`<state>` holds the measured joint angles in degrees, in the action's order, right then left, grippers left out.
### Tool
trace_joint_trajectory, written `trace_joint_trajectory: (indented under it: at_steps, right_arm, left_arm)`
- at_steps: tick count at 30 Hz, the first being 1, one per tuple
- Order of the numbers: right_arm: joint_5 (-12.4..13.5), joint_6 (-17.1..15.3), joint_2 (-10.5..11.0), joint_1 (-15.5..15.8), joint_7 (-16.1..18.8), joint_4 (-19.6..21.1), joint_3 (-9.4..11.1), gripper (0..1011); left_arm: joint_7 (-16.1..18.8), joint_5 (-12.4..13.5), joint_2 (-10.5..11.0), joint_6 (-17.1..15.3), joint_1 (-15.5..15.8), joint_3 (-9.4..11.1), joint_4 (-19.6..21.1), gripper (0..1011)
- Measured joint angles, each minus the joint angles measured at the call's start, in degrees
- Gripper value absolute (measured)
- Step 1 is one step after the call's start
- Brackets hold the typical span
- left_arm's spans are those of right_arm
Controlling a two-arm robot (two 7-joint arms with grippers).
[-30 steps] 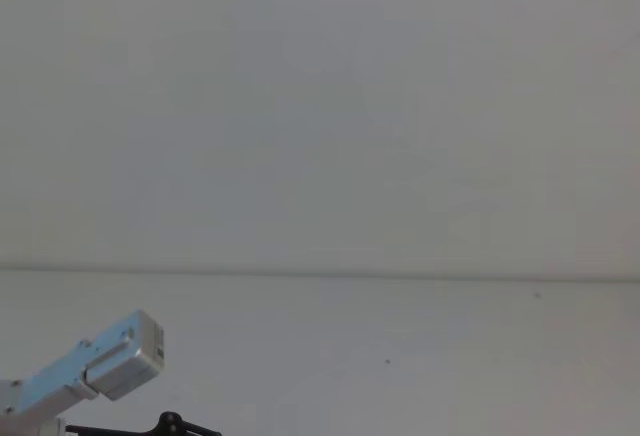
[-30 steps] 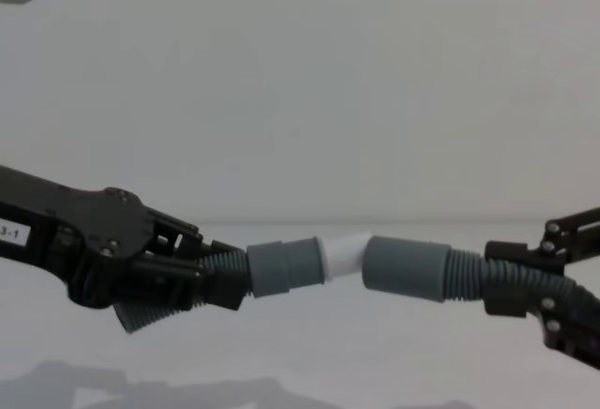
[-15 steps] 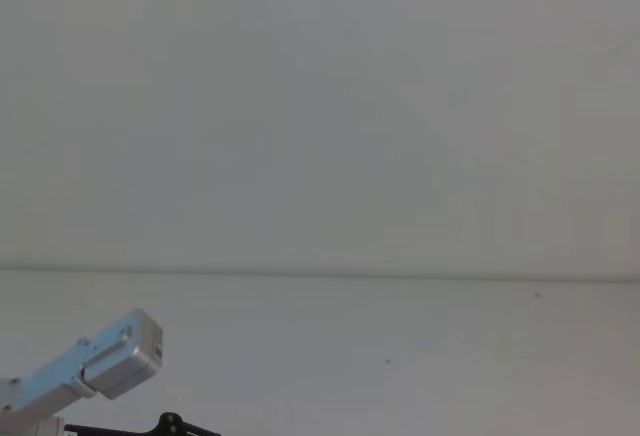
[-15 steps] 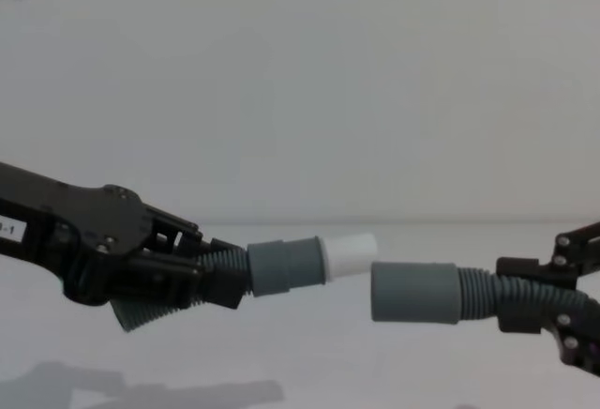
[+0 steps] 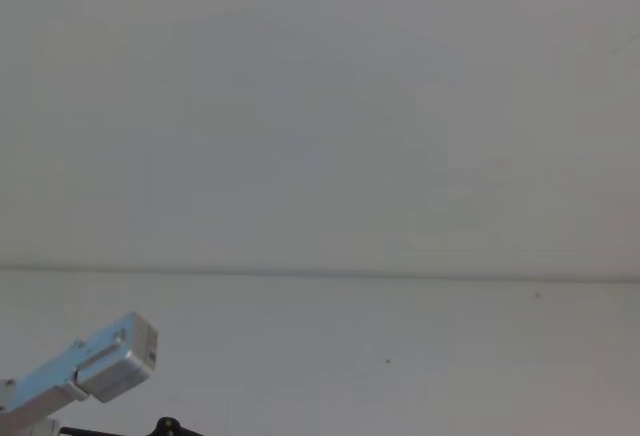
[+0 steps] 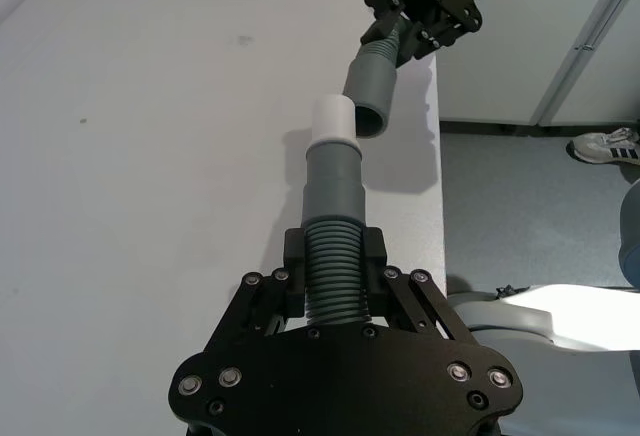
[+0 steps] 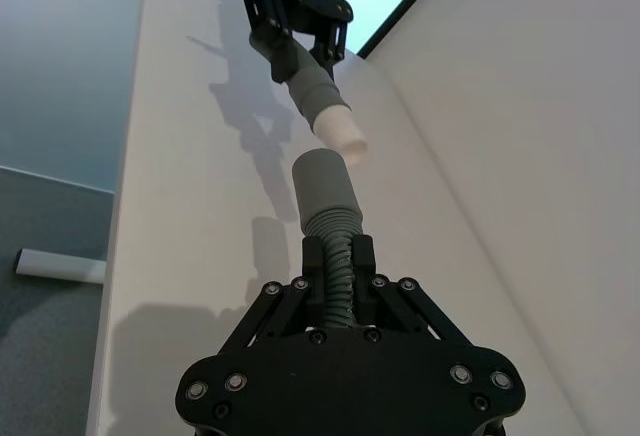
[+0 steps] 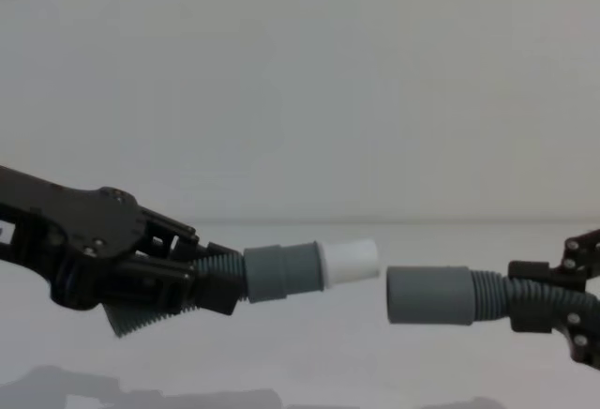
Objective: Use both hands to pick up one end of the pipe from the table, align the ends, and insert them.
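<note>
White worktop (image 8: 309,353) lies under us. Our left hand (image 8: 211,282) grips the ribbed pipe (image 8: 155,308) behind the white-tipped cuff (image 8: 309,266); our right hand (image 8: 530,301) grips it behind the plain cuff (image 8: 429,295). Both cuffs hang above the worktop, just apart, the plain one slightly lower.

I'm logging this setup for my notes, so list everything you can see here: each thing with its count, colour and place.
pipe: one, dark grey, ribbed, held above the table by both ends.
cuff with white tip: one, grey and white, on the left-held end, apart from the other cuff.
open cuff: one, dark grey, on the right-held end, slightly lower.
table: one, white, under the pipe.
shoe: one, white and black, on the floor beyond the table edge.
left gripper: one, black, jaws shut on the pipe.
right gripper: one, black, jaws shut on the pipe.
</note>
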<state>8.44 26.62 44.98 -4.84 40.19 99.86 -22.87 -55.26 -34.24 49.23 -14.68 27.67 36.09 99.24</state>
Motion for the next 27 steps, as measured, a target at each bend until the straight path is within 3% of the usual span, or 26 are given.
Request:
trace_joint_trajectory:
  at_steps: [27]
  right_arm:
    - [0.0, -0.1, 0.2, -1.2, 0.4, -2.4, 0.0, 144]
  left_arm:
    - [-0.6, -0.8, 1.2, 0.9, 0.9, 1.2, -0.6, 293]
